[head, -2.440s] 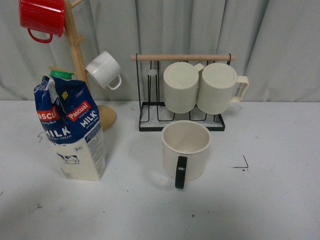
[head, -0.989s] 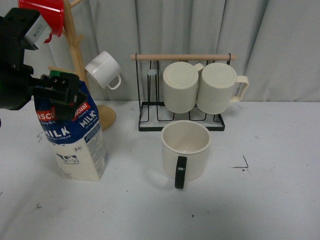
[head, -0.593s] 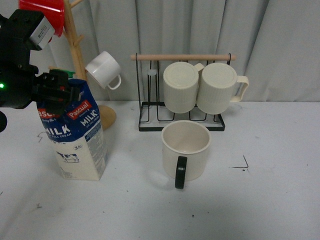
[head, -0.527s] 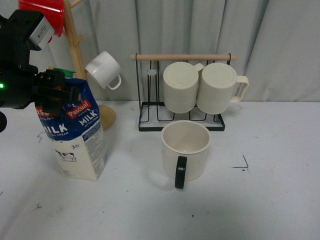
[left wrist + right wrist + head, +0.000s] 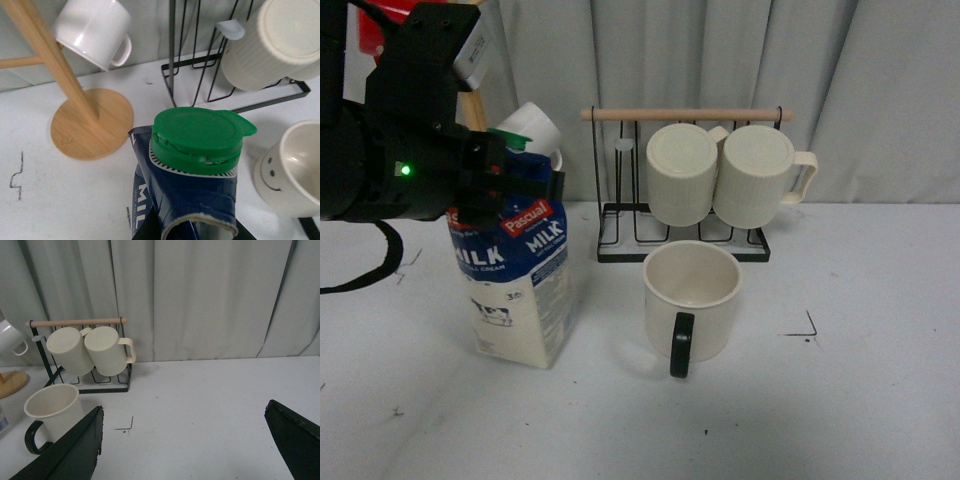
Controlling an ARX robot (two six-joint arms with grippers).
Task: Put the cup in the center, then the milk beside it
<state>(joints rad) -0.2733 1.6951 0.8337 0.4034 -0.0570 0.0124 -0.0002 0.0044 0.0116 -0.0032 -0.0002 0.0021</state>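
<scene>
The cream cup (image 5: 692, 298) with a black handle stands on the white tabletop, its handle toward the camera. The left wrist view shows its smiley face (image 5: 272, 174), and the right wrist view shows the cup (image 5: 54, 409) too. The milk (image 5: 520, 285) carton, blue top and green cap (image 5: 199, 135), stands left of the cup with a gap between them. My left gripper (image 5: 505, 180) is shut on the carton's top. My right gripper (image 5: 185, 440) is open and empty over bare table, right of the cup. A black corner mark (image 5: 807, 328) lies right of the cup.
A black wire rack (image 5: 685, 240) with two ribbed cream mugs (image 5: 720, 172) stands just behind the cup. A wooden mug tree (image 5: 92, 122) with a small white mug (image 5: 95, 31) stands behind the milk. Grey curtain closes the back.
My left gripper came in from the left, closed on the milk's top and has carried the carton to the right, closer to the cup. The cup has not moved.
</scene>
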